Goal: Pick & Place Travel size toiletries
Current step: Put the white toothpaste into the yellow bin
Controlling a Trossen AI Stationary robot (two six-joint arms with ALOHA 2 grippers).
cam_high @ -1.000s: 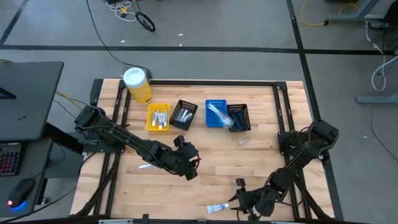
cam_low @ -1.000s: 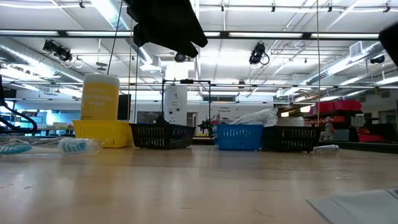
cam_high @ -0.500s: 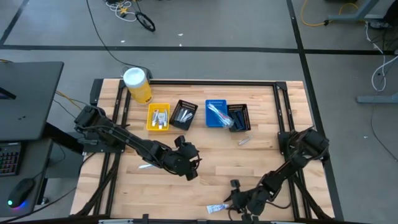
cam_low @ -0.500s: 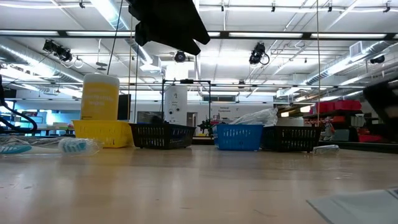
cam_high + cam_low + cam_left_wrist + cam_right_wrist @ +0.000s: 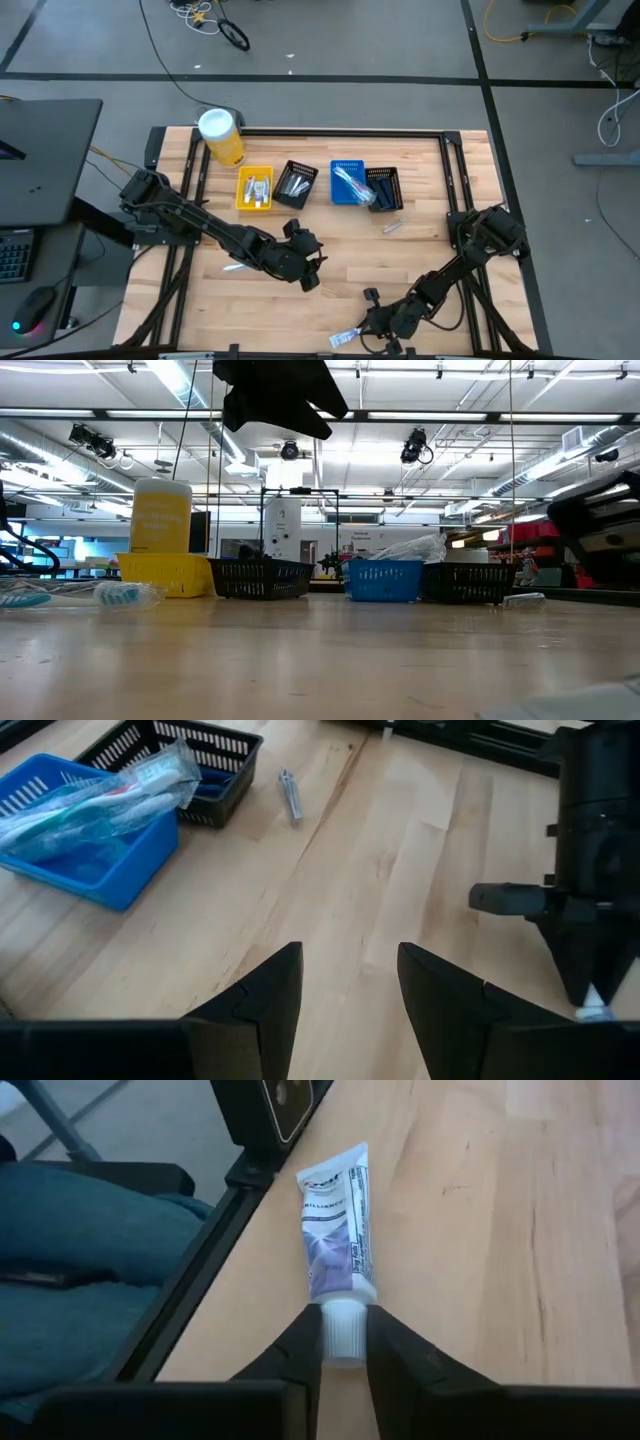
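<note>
Toothpaste tube [image 5: 336,1225] lies flat at the near edge of the surface [image 5: 420,260], just inside the black frame rail, and the right gripper [image 5: 343,1342] is already on its cap end. In the right wrist view the tube's long axis runs straight out from between the two dark fingers [image 5: 300,1342]: white cap nearest the gripper, flat crimped tail pointing away. The fingers sit on either side of the cap and look to be touching it, so the gripper is pinching the tube by its cap, though the tube's body rests on the wood and is not yet lifted. In the high view the tube [image 5: 344,340] shows just left of the right gripper [image 5: 372,330], at the bottom edge of the surface.

Judged from this, the next move is a lift and a carry away from the near edge, toward the row of bins [image 5: 318,185] at the far side, well apart from here. With only the cap held, the tail may droop or swing.

The left gripper [image 5: 350,985] hovers over mid-surface, fingers spread and empty, clearly farther from the tube than the right. A small silver tube [image 5: 391,227] lies loose near the black bin [image 5: 386,188].
</note>
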